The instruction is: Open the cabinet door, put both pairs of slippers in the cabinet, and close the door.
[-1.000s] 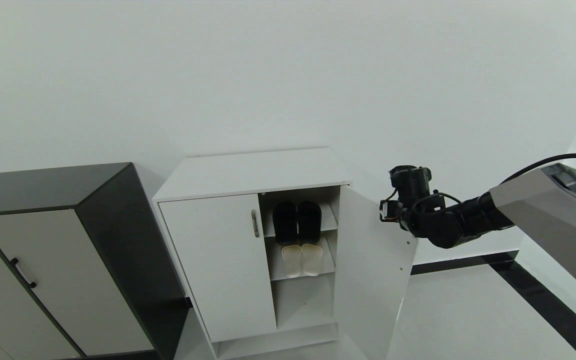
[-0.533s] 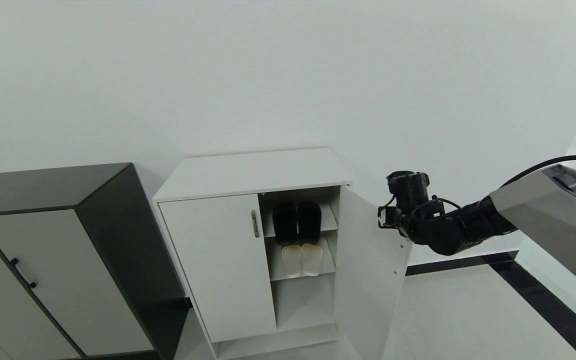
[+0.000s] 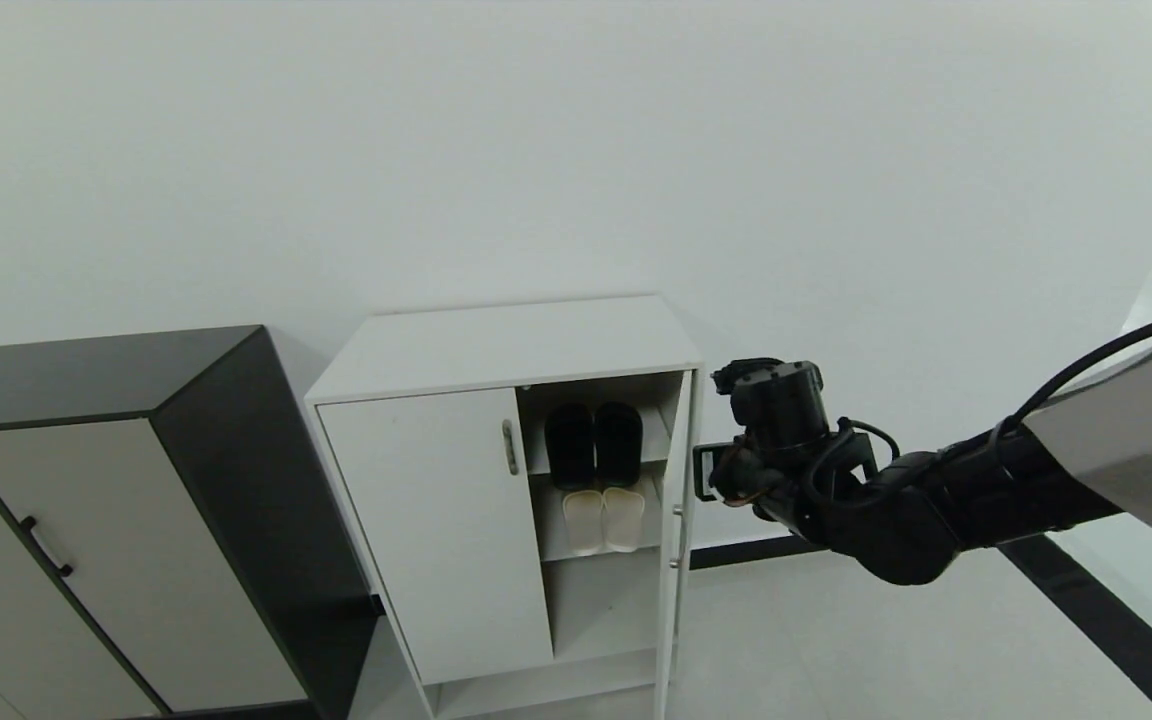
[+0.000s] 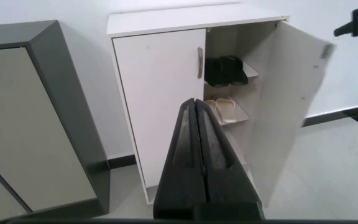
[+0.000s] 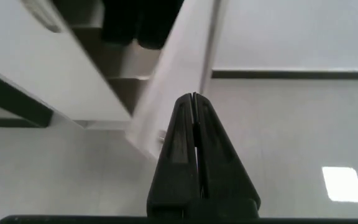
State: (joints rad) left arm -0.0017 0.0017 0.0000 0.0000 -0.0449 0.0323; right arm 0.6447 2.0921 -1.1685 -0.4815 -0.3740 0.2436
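Head view: one black slipper pair (image 3: 594, 443) above one cream pair (image 3: 604, 518), two cabinets (image 3: 496, 345).

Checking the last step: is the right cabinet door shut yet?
Open: the right door stands edge-on, black slippers and cream slippers visible inside.

We take this for a bare, home-style entryway. We see a shoe cabinet (image 3: 436, 520) holding slippers (image 3: 594, 445) against a blank wall (image 3: 576, 150).
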